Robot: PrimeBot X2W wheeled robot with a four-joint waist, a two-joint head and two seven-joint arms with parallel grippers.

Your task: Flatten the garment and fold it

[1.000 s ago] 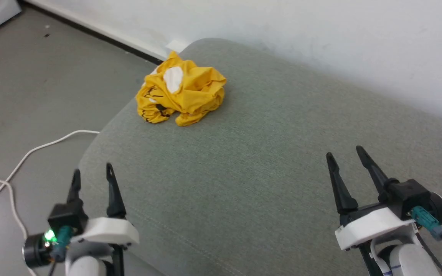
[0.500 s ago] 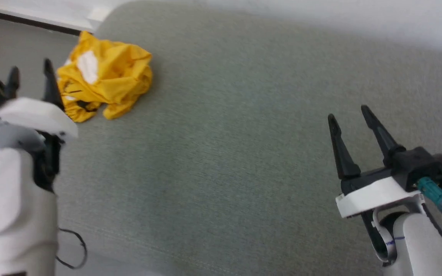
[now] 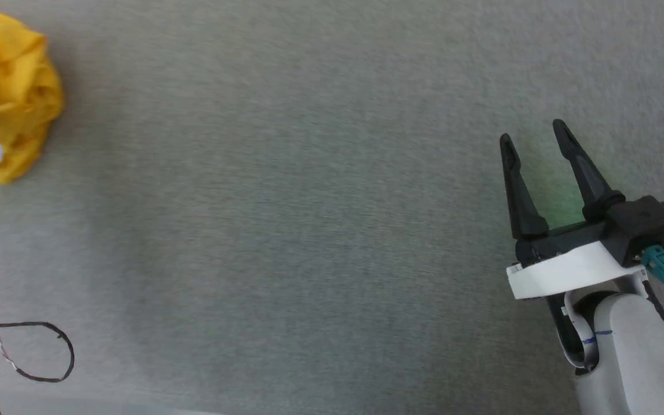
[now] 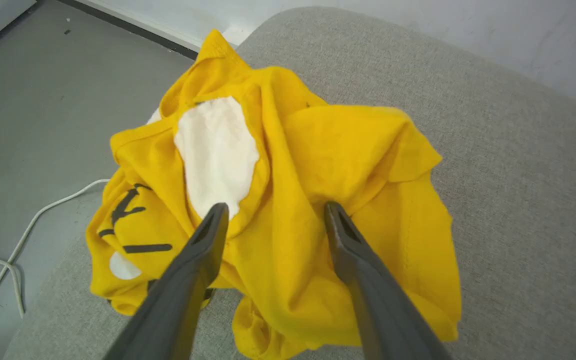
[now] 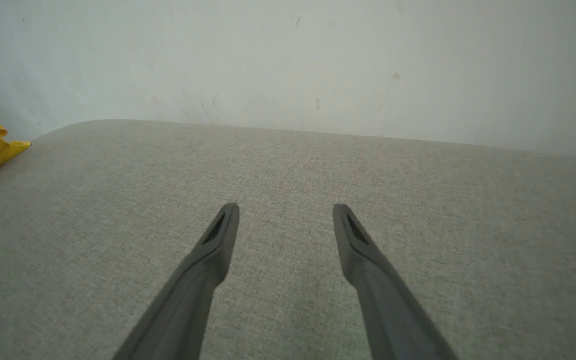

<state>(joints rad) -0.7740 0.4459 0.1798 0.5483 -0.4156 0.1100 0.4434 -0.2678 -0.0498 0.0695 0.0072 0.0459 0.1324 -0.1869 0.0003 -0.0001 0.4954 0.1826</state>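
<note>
Grey-green upholstery (image 3: 309, 202) is seen beneath both arms, with a white wall (image 5: 288, 60) behind it. The left gripper (image 4: 274, 207) is spread wide with nothing clamped. The crumpled yellow T-shirt (image 4: 348, 145) lies directly ahead of its fingertips and between them, but contact cannot be made out. The right gripper (image 3: 532, 131) is also wide open and empty above bare upholstery, with the T-shirt well off to its left.
</note>
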